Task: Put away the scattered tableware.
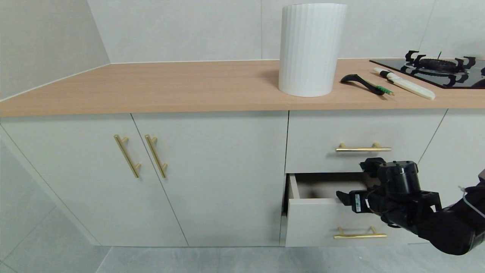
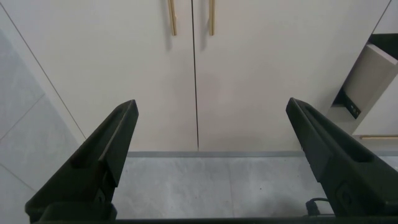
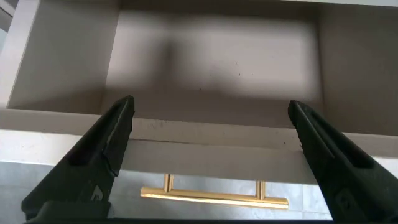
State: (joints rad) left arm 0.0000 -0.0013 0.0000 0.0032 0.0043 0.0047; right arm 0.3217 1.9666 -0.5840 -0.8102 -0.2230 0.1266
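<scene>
My right pincer (image 1: 356, 181) hangs low in front of the cabinets, its jaws spread wide and holding nothing, right at the mouth of the lower drawer (image 1: 322, 212), which stands pulled out. From my right wrist I look over the drawer's front edge into its pale inside, with the gold handle (image 3: 212, 196) on the drawer front below my fingers. The upper drawer (image 1: 360, 129) above it is shut. My left pincer (image 2: 211, 162) is also spread wide and holds nothing; it faces the two closed cabinet doors (image 2: 249, 74) and the grey floor (image 2: 205, 186) below them, with the open drawer off to one side. The tableware lies up on the wooden table (image 1: 170, 87), well apart from both pincers. A black-handled tool (image 1: 362, 82) with a green tip rests just beside a knife (image 1: 405, 84) with a pale blade and a white and black handle, the two lying side by side. They sit between a tall white ribbed cylinder (image 1: 311, 49) and the black hob (image 1: 435, 68) at the table's right end.
</scene>
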